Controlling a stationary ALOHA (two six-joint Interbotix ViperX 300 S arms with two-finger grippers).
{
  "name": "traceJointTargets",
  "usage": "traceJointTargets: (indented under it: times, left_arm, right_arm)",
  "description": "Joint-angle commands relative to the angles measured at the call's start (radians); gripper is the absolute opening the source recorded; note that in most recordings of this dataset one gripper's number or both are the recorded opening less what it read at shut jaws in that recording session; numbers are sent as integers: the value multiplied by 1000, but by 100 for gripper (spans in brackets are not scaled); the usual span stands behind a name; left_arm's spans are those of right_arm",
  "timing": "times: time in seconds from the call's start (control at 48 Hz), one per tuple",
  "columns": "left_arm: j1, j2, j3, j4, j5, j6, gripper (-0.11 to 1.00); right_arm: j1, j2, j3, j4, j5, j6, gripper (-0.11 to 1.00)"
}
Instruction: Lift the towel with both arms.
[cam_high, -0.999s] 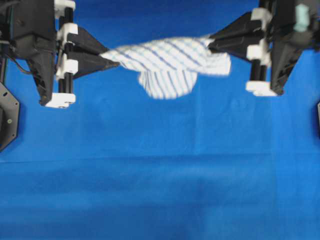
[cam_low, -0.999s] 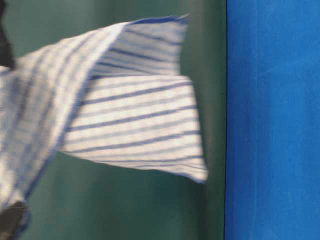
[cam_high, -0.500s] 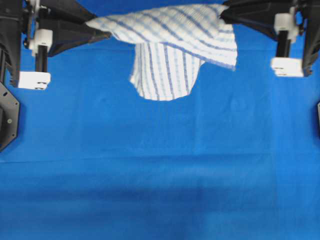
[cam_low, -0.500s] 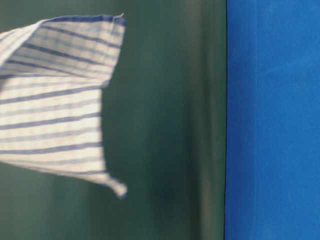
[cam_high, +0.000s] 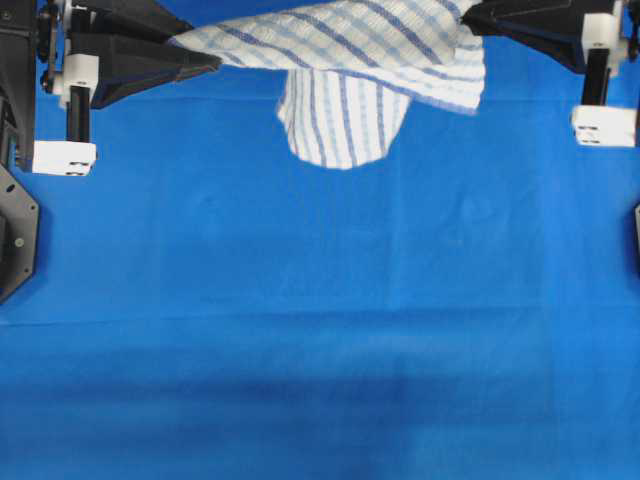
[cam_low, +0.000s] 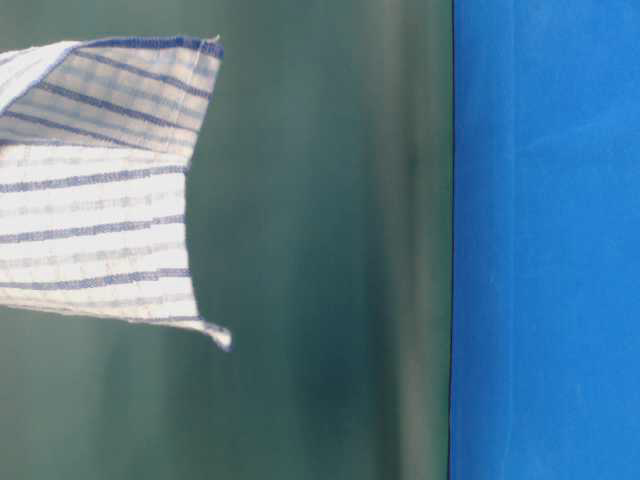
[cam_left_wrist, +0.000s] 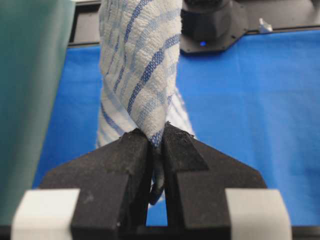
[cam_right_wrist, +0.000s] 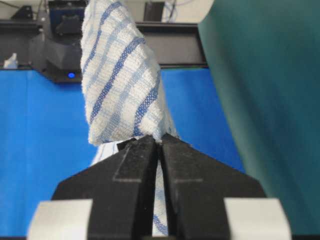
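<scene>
Towel (cam_high: 345, 60) aloft, strung between both tools near top edge of overhead view, fully clear of blue counter (cam_high: 320, 320). Lift step in hand; judged essentially achieved, with only a steady hold or a little more height left.

Left tool (cam_left_wrist: 156, 142): fingers pressed together on a bunched end of towel, cloth squeezed into the narrow slit between black tips. Right tool (cam_right_wrist: 159, 141): likewise clamped on opposite end, fabric pinched at the very tips and trailing down between the fingers. Neither grip deep; both bite only the outermost fold.

Next move, judged: hold both clamps firm, raise evenly, keep spacing constant. Pulling apart risks dragging thin cloth out of the tips; closing in only adds sag.

Materials and shapes:
- Towel: soft, thin, loose-woven, nubbly surface in wrist views; white ground, thin blue and paler grey-blue stripes crossing as a check. Twisted into a rope-like band near each tool, spread wider mid-span, one flap hanging below the span. Side view shows a hemmed corner drooping free against green backdrop.
- Tool fingers: matte black, wedge-shaped, tapering to points, grainy scuffed faces; white blocks at outer ends.
- Counter cover: plain saturated blue, smooth, faint creases.
</scene>
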Motion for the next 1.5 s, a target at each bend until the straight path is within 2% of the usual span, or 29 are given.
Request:
traceJointTargets:
  times: [0.0,0.104,0.187,0.271,0.312,0.354,0.437,0.521,0.645,0.791,1.103,1.478]
  left_arm:
    - [3,-6,-23,2,-9,9,2]
    - [3,-6,-20,2,-9,31,3]
    - [3,-9,-9,2,-11,21,4]
    - [3,-14,6,2,-28,-2,23]
    - [3,-17,17,2,-43,-11,36]
    - [3,-21,28,2,-58,-11,49]
    - [3,-31,44,2,-86,-2,75]
    - [3,-37,54,2,-94,-2,91]
    - [3,-41,83,2,-100,-5,89]
    - [3,-34,156,2,-123,-9,90]
    - [3,23,430,0,-333,-20,90]
    - [3,129,612,0,-468,-21,90]
  right_arm:
    - [2,-8,-18,-5,-3,-3,4]
    - [2,-8,-18,-8,-3,0,7]
    - [0,-6,-17,-15,-3,3,31]
    - [2,-5,-8,-26,-2,5,57]
    - [0,-5,-5,-31,-2,5,65]
    - [2,-5,-5,-32,-2,6,66]
    - [2,-6,-3,-32,0,9,61]
    - [2,-6,-2,-32,-2,11,62]
    - [2,-6,23,-29,-5,25,62]
    - [3,-5,118,-26,-41,41,62]
    - [2,43,391,-25,-314,144,62]
    - [5,270,546,-25,-569,212,62]
